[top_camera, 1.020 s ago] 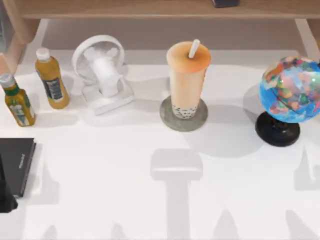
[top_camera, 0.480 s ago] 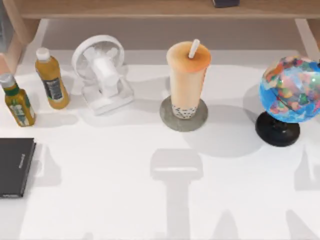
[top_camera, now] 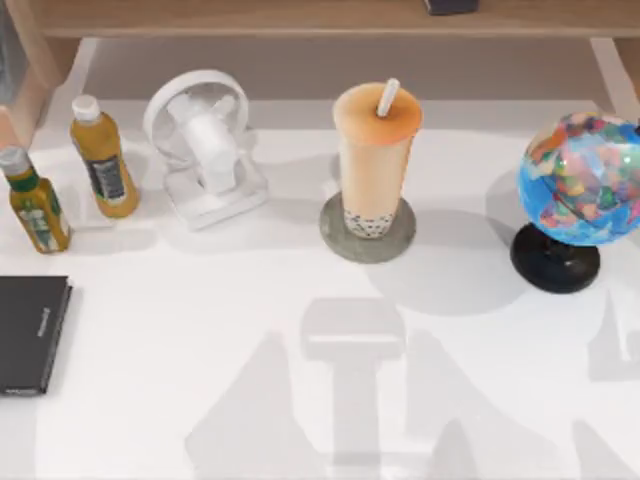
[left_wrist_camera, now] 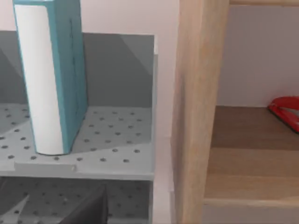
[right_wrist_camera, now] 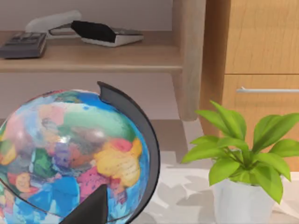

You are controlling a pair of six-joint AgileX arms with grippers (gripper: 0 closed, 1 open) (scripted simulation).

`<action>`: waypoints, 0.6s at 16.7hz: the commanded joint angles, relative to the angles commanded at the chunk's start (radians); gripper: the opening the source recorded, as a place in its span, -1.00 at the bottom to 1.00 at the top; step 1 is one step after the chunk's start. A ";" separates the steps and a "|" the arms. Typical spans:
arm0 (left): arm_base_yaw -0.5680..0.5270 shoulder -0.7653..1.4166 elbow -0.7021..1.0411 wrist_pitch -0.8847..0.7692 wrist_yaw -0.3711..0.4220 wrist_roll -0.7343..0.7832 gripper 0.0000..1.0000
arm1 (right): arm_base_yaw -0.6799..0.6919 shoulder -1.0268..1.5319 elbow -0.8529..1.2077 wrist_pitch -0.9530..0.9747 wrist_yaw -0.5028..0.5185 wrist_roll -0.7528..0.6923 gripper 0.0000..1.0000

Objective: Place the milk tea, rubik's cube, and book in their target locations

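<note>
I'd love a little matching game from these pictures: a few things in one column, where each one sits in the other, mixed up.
Things:
1. milk tea
2. book
3. globe
4. black slab

Places:
A. upright on a grey perforated shelf
B. flat at the table's left edge
C. on a round grey coaster
D. on a black stand at the table's right

Pairs: 1-C, 2-A, 3-D, 4-B
</note>
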 joint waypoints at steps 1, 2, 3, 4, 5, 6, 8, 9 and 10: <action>0.018 0.100 0.062 0.047 0.020 0.000 1.00 | 0.000 0.000 0.000 0.000 0.000 0.000 1.00; 0.035 0.201 0.124 0.094 0.040 0.000 1.00 | 0.000 0.000 0.000 0.000 0.000 0.000 1.00; 0.052 0.302 0.183 0.140 0.060 0.000 1.00 | 0.000 0.000 0.000 0.000 0.000 0.000 1.00; 0.068 0.402 0.241 0.187 0.079 0.000 1.00 | 0.000 0.000 0.000 0.000 0.000 0.000 1.00; 0.083 0.501 0.296 0.232 0.097 -0.001 1.00 | 0.000 0.000 0.000 0.000 0.000 0.000 1.00; 0.098 0.596 0.348 0.276 0.114 -0.001 1.00 | 0.000 0.000 0.000 0.000 0.000 0.000 1.00; 0.126 0.772 0.445 0.361 0.146 -0.001 1.00 | 0.000 0.000 0.000 0.000 0.000 0.000 1.00; 0.138 0.851 0.489 0.400 0.160 -0.001 1.00 | 0.000 0.000 0.000 0.000 0.000 0.000 1.00; 0.149 0.923 0.529 0.436 0.173 -0.001 1.00 | 0.000 0.000 0.000 0.000 0.000 0.000 1.00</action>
